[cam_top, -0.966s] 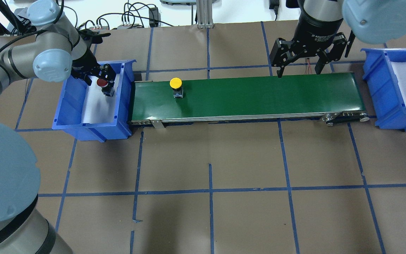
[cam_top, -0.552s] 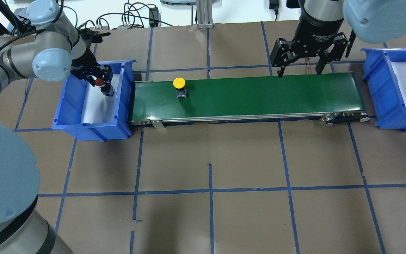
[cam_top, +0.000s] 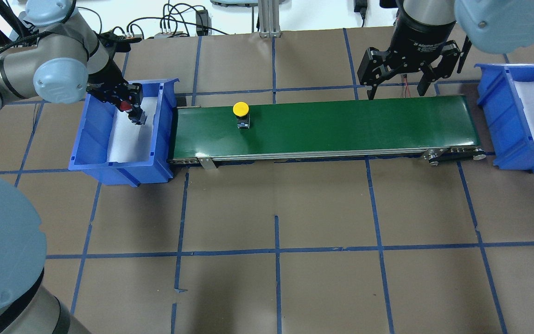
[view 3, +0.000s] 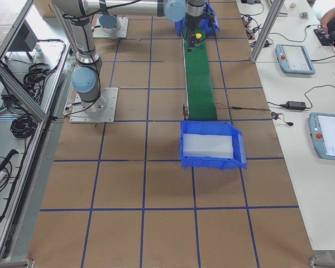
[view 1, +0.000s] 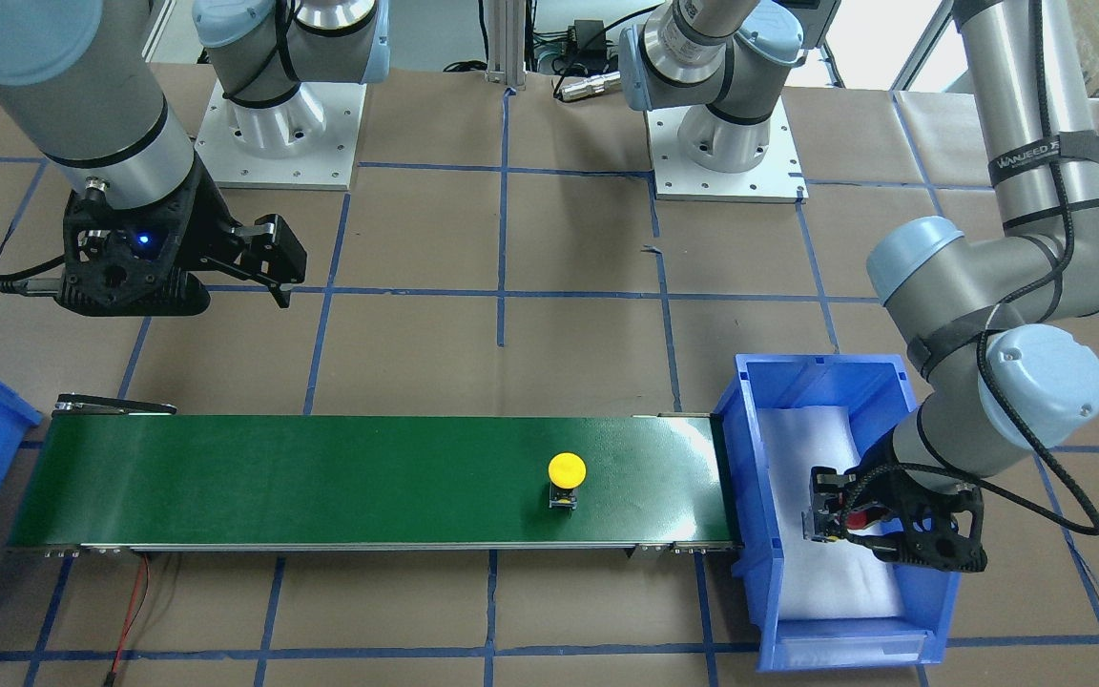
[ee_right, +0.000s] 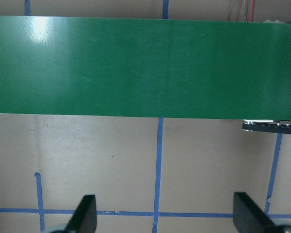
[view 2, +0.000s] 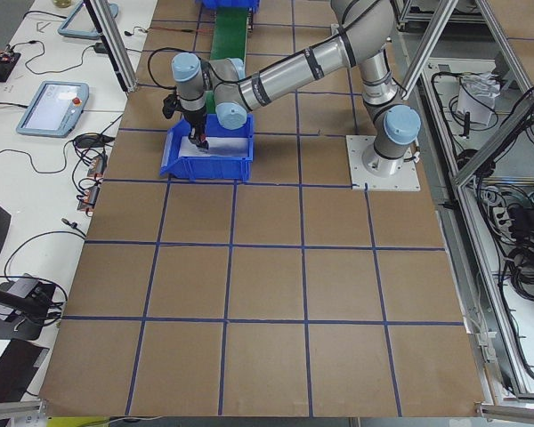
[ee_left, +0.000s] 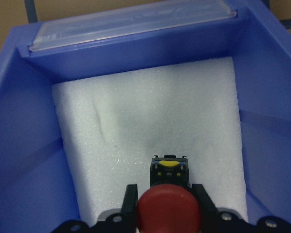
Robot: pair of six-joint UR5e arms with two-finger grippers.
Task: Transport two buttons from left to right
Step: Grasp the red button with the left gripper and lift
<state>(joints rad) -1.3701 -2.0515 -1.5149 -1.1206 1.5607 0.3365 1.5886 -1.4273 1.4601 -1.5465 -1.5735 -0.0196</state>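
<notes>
The yellow button [cam_top: 241, 110] stands upright on the green conveyor belt [cam_top: 341, 125], toward its left end; it also shows in the front view [view 1: 567, 469]. My left gripper [cam_top: 130, 107] is shut on the red button [ee_left: 169, 209] and holds it above the white foam inside the left blue bin [cam_top: 88, 134]. In the front view the red button [view 1: 857, 517] sits between the fingers. My right gripper [cam_top: 397, 86] is open and empty, hovering behind the belt's right part; its fingertips [ee_right: 87, 213] show wide apart in the right wrist view.
A second blue bin [cam_top: 503, 120] with white foam stands off the belt's right end. The table is brown paper with blue tape lines. Cables lie along the far edge. The arm bases [view 1: 726, 143] stand in front of the belt.
The yellow button has ridden the belt to the right. My left gripper, with the red button, has barely moved within the left bin. My right gripper has stayed nearly still.
</notes>
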